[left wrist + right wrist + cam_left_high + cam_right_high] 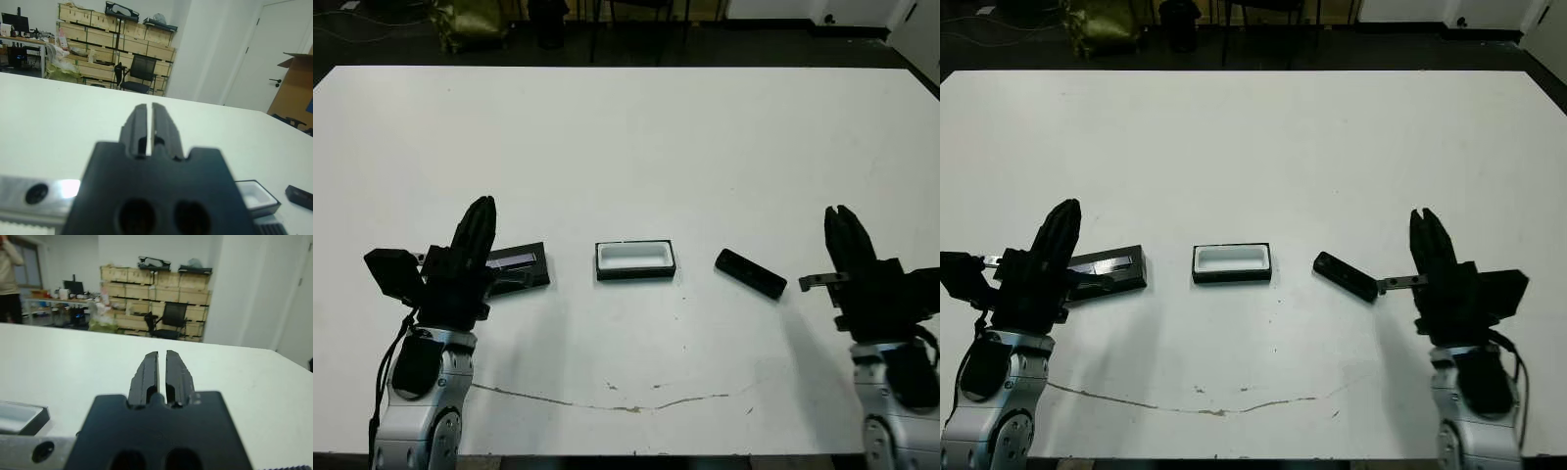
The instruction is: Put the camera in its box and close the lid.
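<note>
Lid [517, 266] detail is partly lost: the left gripper [480, 217] stands in front of its near-left end in the head views, so only the far part of the flat black panel and a stretch of its pale strip show. In the left wrist view the gripper's black body fills the foreground and cuts off all but a corner of the box [257, 195] and one end of the camera [299, 197], both blurred. The right wrist view shows only one end of the box of the three task objects, at its left edge, with bare table [73, 357] beyond the fingers [148, 374] and a person's sleeve at the far edge of the room. Both grippers point up and away with their fingers pressed nearly together, a thin slit between them and nothing held; the right gripper [843, 227] stands near the table's right side. The box [635, 259] sits open in the middle of the near half of the table, white lining up, level and square to the front edge. The camera [751, 273] lies flat just to the box's right, apart from it, turned at a slant with its far end toward the box, and between the box and the right gripper. The lid lies to the box's left, also apart from it. The far half of the table is open white surface, and a thin dark crack line [607, 401] runs along the near part.
</note>
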Action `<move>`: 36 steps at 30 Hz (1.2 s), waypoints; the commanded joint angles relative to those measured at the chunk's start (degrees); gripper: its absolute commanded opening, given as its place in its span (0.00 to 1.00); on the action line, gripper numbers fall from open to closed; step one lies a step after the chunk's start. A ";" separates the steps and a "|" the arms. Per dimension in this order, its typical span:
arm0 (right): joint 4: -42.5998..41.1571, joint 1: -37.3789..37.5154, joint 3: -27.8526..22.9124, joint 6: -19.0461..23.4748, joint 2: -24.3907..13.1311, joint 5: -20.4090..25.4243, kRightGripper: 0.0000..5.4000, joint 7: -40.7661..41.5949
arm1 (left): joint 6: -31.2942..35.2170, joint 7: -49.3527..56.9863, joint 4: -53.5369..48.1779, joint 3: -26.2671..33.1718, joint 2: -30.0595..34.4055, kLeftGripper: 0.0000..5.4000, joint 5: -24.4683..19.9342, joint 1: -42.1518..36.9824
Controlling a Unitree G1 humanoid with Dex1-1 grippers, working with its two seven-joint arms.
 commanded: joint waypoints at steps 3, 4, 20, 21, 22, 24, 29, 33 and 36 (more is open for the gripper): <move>-0.29 0.98 -2.66 4.66 -5.90 3.73 0.00 5.34 | 0.98 -0.11 0.59 0.11 0.54 0.00 0.02 0.62; -0.50 1.22 -3.06 5.44 -7.17 3.59 0.02 6.02 | 1.00 -0.03 0.57 0.08 0.53 0.00 0.14 0.62; 2.63 1.31 -4.64 9.55 -14.23 6.08 0.65 15.24 | 1.14 0.28 0.43 0.04 0.50 0.00 0.59 0.76; 2.98 1.21 -4.56 9.59 -14.37 6.09 0.68 15.64 | 1.04 0.21 0.49 0.05 0.53 0.00 0.62 0.76; 3.47 1.06 -4.47 9.47 -14.49 6.19 0.73 16.23 | 1.03 0.17 0.51 0.06 0.52 0.00 0.60 0.76; 4.07 0.90 -4.15 9.74 -14.64 6.22 0.81 16.96 | 1.08 0.14 0.51 0.05 0.47 0.00 0.52 0.79; 2.80 1.36 -2.50 13.30 -15.73 4.51 1.00 16.52 | 0.69 -0.26 1.02 0.06 0.68 0.00 0.66 0.82; 1.87 1.76 -0.83 14.63 -16.92 3.59 1.00 17.58 | 0.60 -0.29 1.39 0.08 0.72 0.00 0.80 0.77; 3.10 1.55 0.20 13.59 -17.43 3.39 1.00 19.61 | 1.08 0.00 1.20 0.02 0.73 0.00 0.94 0.84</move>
